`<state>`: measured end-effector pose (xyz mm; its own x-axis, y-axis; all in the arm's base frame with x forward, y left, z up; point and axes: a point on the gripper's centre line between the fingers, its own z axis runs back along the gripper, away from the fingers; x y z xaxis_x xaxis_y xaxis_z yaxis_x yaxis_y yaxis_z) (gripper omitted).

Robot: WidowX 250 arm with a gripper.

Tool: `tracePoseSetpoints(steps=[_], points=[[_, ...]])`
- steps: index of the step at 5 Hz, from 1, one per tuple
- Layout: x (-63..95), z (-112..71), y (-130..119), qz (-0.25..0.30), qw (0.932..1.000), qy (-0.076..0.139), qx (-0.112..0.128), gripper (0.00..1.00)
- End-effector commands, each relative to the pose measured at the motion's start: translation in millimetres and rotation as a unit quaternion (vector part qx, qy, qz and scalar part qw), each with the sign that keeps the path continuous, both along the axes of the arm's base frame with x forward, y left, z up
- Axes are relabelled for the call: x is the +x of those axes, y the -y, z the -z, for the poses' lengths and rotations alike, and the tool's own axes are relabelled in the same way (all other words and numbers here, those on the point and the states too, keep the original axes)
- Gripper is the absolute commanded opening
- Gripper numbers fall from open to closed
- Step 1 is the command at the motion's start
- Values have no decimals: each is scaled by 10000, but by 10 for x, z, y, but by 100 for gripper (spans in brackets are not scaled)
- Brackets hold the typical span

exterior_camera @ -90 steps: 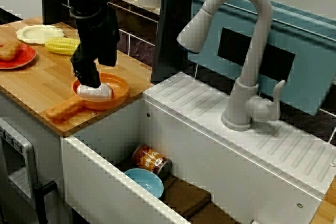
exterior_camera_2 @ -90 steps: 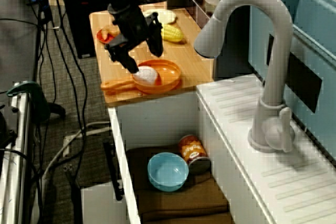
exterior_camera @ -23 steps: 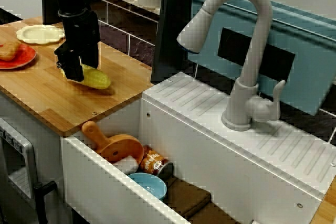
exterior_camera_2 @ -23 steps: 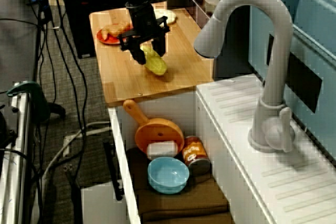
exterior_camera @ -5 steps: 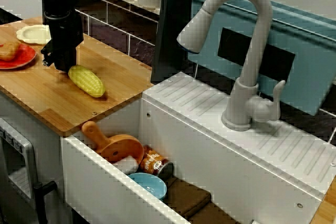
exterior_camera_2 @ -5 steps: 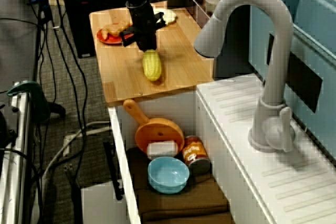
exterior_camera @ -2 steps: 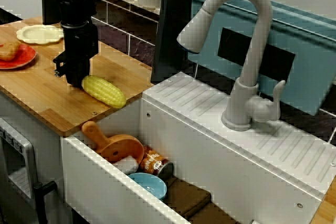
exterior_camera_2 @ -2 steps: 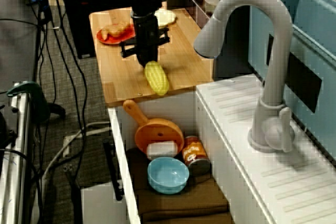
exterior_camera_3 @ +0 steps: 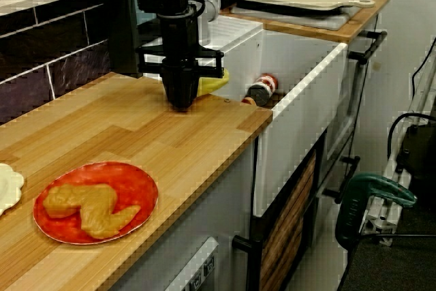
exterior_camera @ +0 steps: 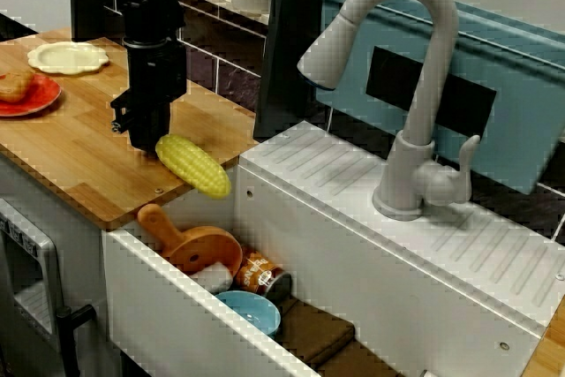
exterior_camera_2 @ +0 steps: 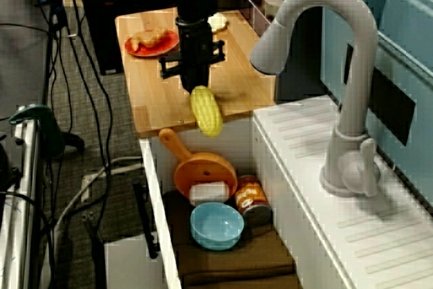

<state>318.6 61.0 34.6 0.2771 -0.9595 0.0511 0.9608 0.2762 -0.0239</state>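
At counter edge [exterior_camera: 163, 190], over sink [exterior_camera: 291, 218]: corn [exterior_camera: 192, 165] beside pincer [exterior_camera: 146, 140].

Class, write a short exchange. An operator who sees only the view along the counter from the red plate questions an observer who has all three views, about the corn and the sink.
Operator: The jaws hide most of the corn. Where does it lie?
Observer: It pokes past the counter edge, out over the sink, with its other end at the gripper.
Operator: What sits below it?
Observer: An orange pan, handle pointing up toward the counter.
Operator: I see a can. Anything beside it?
Observer: A blue bowl.
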Motion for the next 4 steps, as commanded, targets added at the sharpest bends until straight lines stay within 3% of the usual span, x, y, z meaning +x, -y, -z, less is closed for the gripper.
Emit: tracePoseSetpoints(steps=[1, 4], points=[[1, -254, 181, 150, 9993, 311, 123, 0], [-8, -350, 89, 40, 9993, 372, 44, 0]])
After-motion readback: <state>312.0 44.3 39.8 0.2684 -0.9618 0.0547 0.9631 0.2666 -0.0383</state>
